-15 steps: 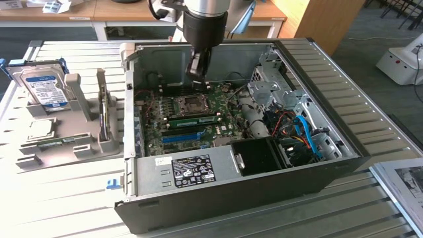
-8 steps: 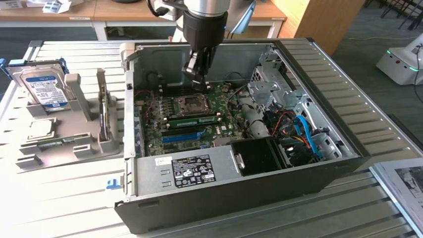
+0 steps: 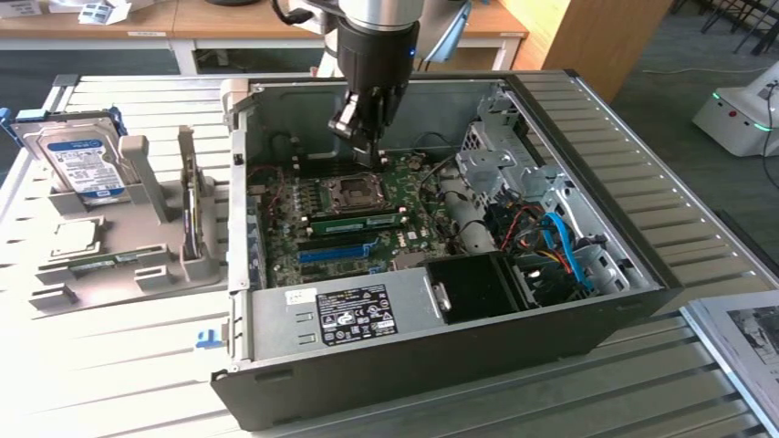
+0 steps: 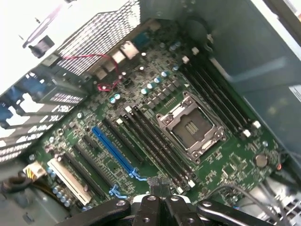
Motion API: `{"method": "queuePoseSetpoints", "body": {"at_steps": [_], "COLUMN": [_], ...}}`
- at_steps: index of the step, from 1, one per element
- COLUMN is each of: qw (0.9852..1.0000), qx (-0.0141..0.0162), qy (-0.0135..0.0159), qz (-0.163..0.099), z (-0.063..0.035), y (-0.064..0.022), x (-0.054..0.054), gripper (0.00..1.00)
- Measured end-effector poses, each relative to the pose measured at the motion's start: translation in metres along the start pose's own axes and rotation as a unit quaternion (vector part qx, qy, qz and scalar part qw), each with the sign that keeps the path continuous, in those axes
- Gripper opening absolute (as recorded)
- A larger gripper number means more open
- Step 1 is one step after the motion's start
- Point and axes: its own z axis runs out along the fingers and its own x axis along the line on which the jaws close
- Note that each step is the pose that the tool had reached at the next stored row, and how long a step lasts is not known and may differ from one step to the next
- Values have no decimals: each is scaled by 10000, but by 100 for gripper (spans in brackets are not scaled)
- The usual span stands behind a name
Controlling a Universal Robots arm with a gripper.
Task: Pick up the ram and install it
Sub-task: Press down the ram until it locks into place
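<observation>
Gripper: shut and empty, above the motherboard inside the computer case; ram seated in slot beside the processor socket, installation seemingly done.

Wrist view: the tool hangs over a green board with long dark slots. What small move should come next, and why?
Probably a slow, straight descent. The tool is shut and hovers above the long dark slots beside the CPU socket, not touching them; whether it grips the ram I cannot tell.
</observation>
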Motion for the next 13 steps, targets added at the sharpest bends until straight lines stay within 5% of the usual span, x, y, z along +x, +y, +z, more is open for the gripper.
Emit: {"method": "queuePoseSetpoints", "body": {"at_steps": [7,13], "qw": [9982,9936], "qx": [14,27], "qy": [-2,-2], "qz": [595,1125], "z": [0,0], "y": [0,0], "x": [0,0], "gripper": [10,10]}}
